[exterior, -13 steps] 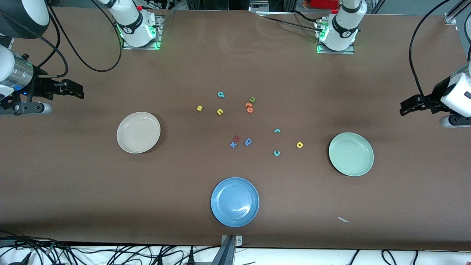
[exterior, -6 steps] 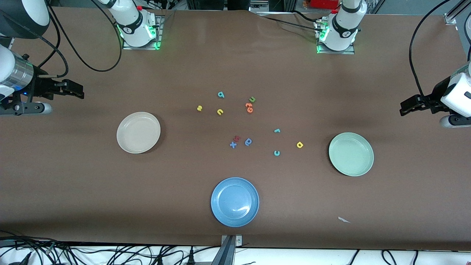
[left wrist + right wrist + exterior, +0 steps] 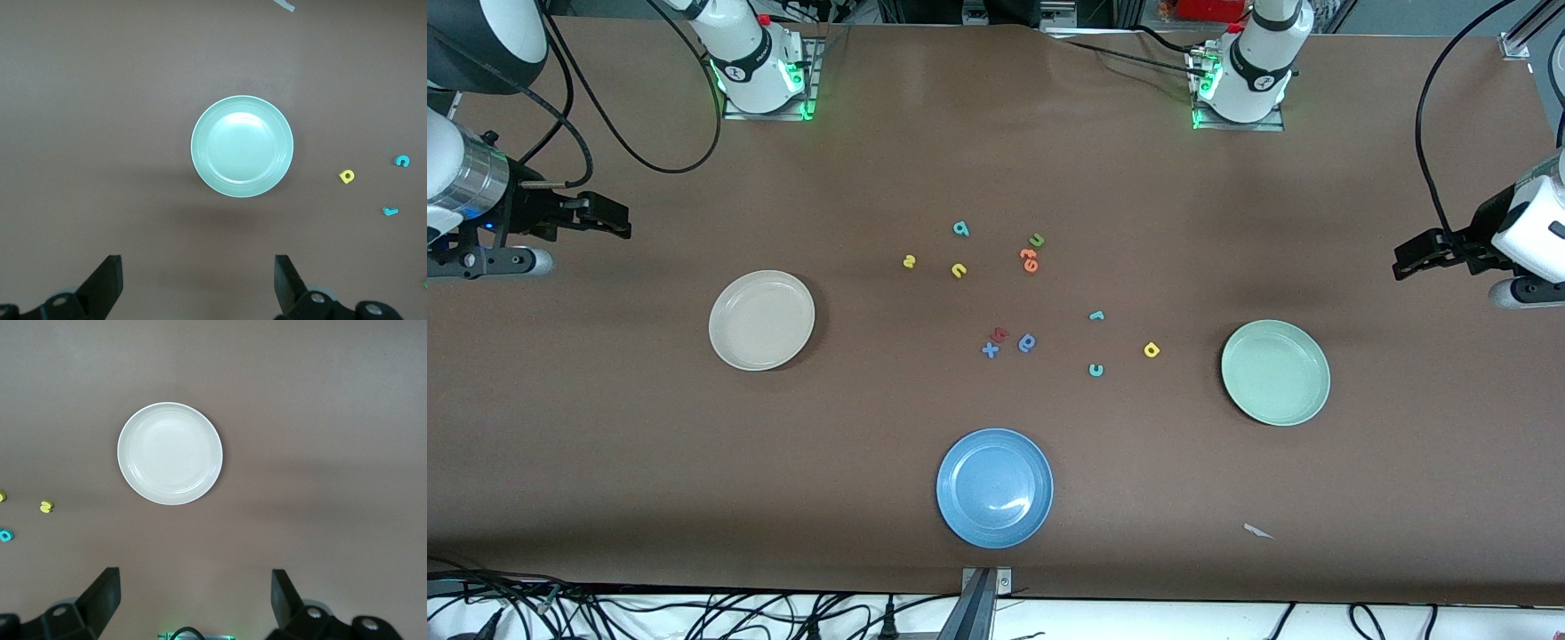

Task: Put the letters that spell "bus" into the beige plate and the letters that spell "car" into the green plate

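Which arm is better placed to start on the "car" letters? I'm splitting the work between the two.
The left. Its open hand hangs at the table's end where the green plate lies, and the yellow a, teal c and teal r lie toward that plate. The right hand, also open, hangs near the beige plate.

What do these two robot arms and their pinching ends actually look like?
Both arms are glossy white with black joint bands, and their round bases are bolted to metal plates that glow green. Black cables loop off each arm. The right tool is a black two-finger block behind a silvery wrist ring. The left tool is the same black style on a white wrist. In the wrist views the fingers are flat, black and tapered.
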